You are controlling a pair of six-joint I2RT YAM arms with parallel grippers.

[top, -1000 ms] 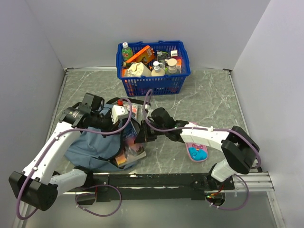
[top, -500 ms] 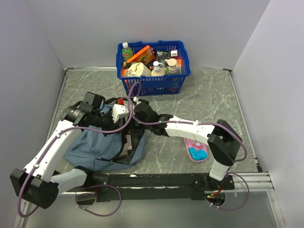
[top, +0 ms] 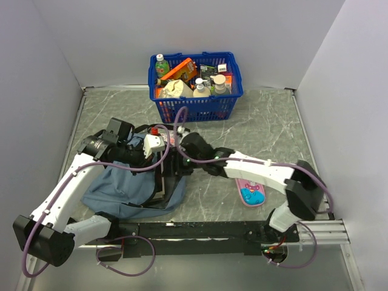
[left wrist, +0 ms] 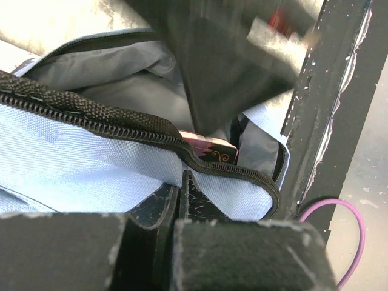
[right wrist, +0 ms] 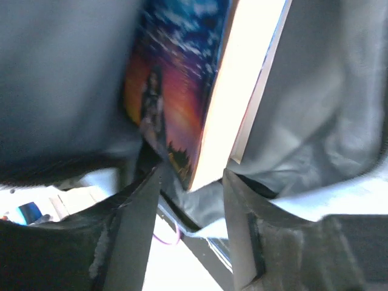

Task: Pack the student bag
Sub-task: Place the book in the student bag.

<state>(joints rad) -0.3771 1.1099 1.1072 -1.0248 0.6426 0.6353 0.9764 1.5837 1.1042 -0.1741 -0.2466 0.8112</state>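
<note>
Opened right gripper (right wrist: 189, 176) just now, freeing colourful paperback book (right wrist: 182, 91) upright inside soft grey-blue fabric student bag (top: 121, 185), near left. Pinching bag's zip rim in closed left gripper (left wrist: 180, 194). One item packed.

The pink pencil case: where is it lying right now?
In the top view the pink pencil case lies on the table, right of the student bag and beside the right arm.
</note>
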